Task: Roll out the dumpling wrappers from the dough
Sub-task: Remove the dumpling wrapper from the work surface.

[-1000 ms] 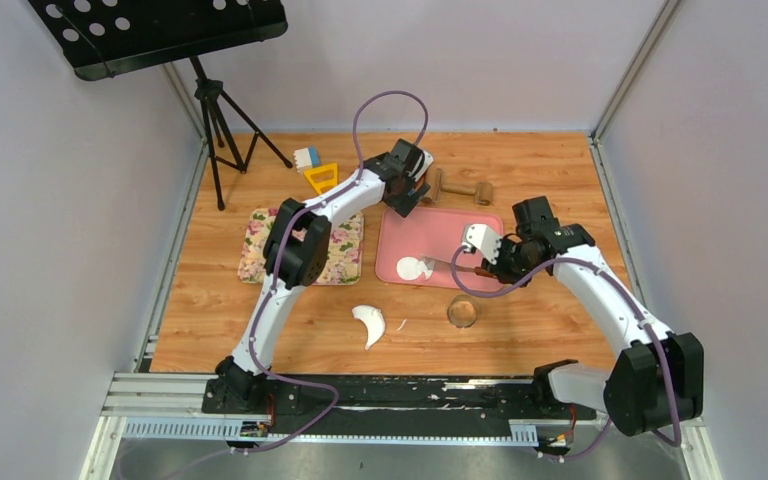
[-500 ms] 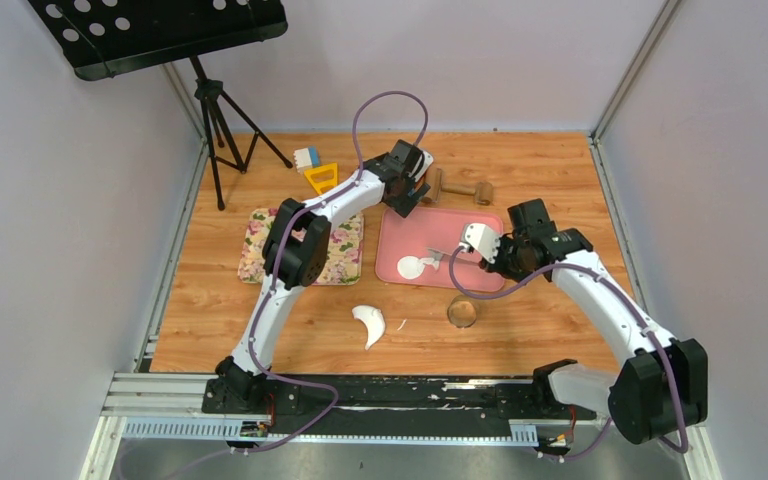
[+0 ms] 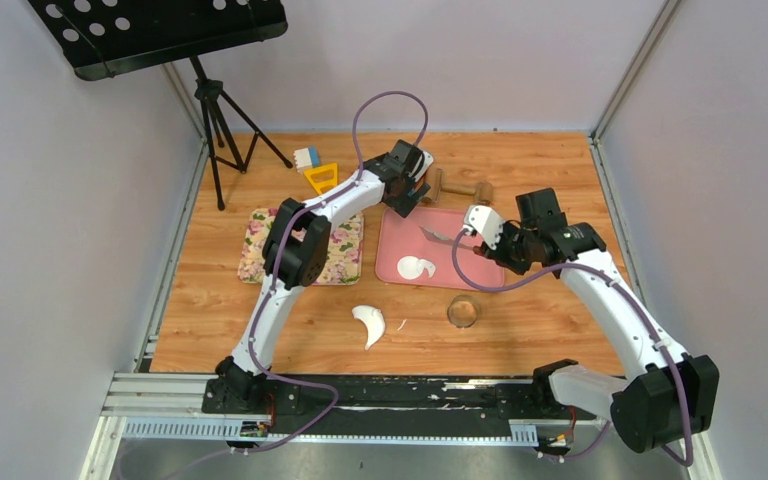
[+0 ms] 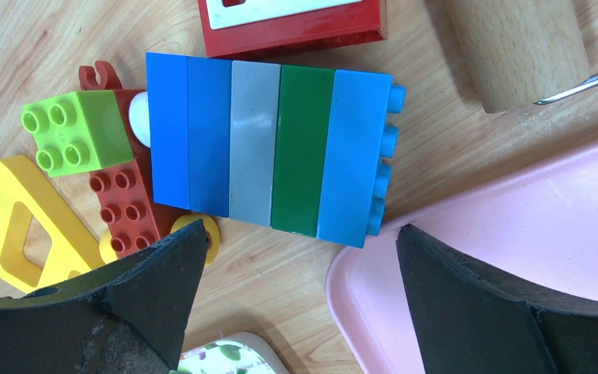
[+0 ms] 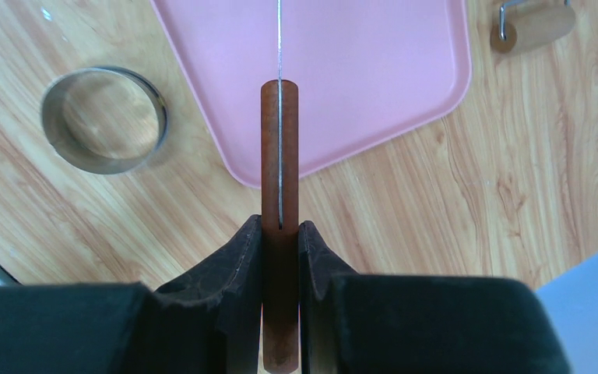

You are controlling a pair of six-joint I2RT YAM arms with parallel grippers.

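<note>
Beside the pink tray (image 4: 529, 234), toy blocks (image 4: 272, 148) lie under our spread left jaws. Our right jaws clamp a knife (image 5: 279, 156)

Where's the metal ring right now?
Top view: the metal ring lies on the table just in front of the pink tray's near right corner, right of the dough crescent.

Claw (image 5: 279, 227) around brown knife handle (image 5: 279, 156)

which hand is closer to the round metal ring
Right: the right hand hovers at the pink tray's right edge behind the metal ring; the left hand is beyond the tray's far corner.
</note>
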